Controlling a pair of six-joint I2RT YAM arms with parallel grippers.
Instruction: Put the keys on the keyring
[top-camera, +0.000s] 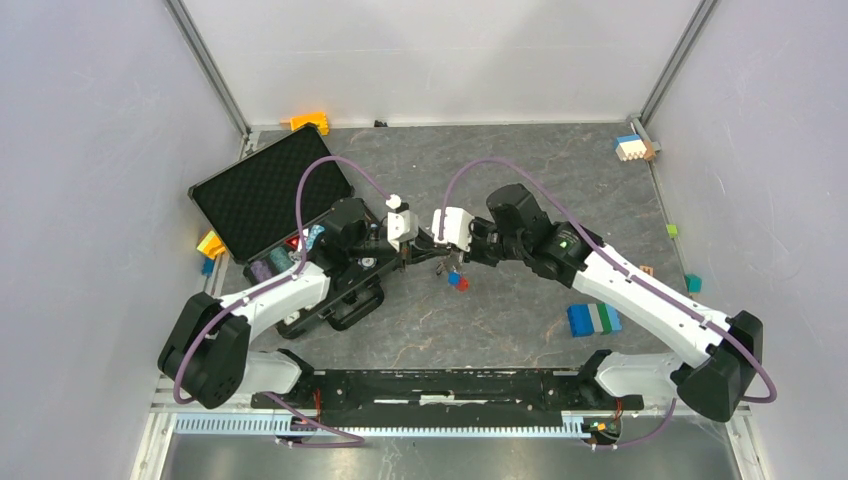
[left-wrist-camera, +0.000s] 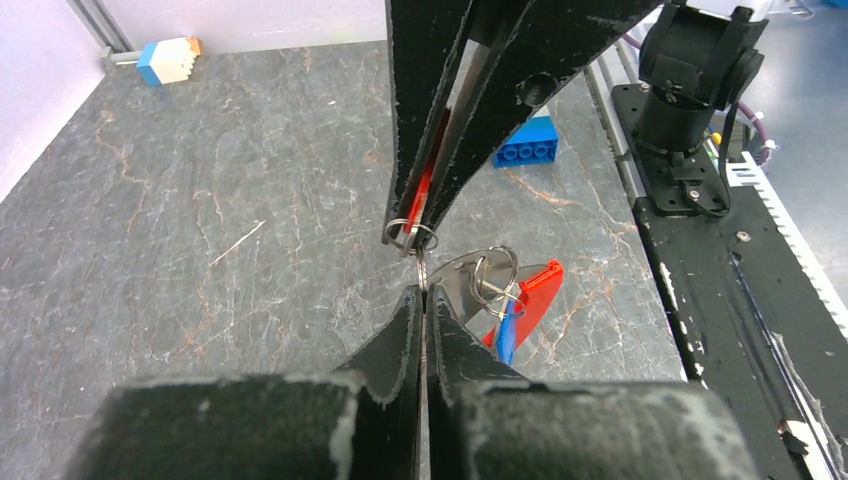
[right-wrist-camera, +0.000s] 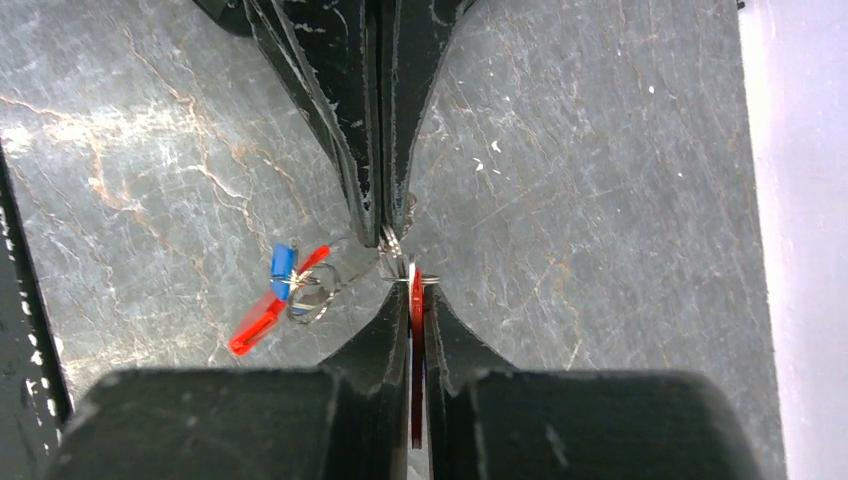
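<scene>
Meeting tip to tip above the grey, marble-veined table (top-camera: 500, 330), both arms are reaching inward from their bases with wrists bent toward each other.

Right gripper (right-wrist-camera: 416, 292): the matte black, scuffed, wedge-shaped fingers are pressing together flat on the red plastic head (left-wrist-camera: 428, 190) of a key. A small wire loop (left-wrist-camera: 410, 237) is sticking out just past the fingertips.

Left gripper (left-wrist-camera: 423, 300): the fingers are squeezed tight, pinching a thin metal ring (left-wrist-camera: 424, 272) seen edge-on. This ring is touching the small wire loop.

Two other tiny keys (left-wrist-camera: 520, 305) are hanging just beside the left fingertips on shiny steel rings. One has a flat red plastic head (left-wrist-camera: 538, 290) and the other a blue plastic head (left-wrist-camera: 506, 338). They seem to be dangling clear of the table, though the wrist views are blurring there.

A hard black case (top-camera: 270, 190) is lying open at the left, its lid lined with dimpled foam. The tray half is holding small red, teal and purple pieces (top-camera: 290, 252), which the left arm is partly covering.

Loose on the table:
- A blue, green and white studded brick (top-camera: 593, 318) is sitting near the right arm.
- A blue, white and tan block (top-camera: 632, 148) is sitting in the far right corner.
- An orange block (top-camera: 310, 122) is resting against the back wall.
</scene>
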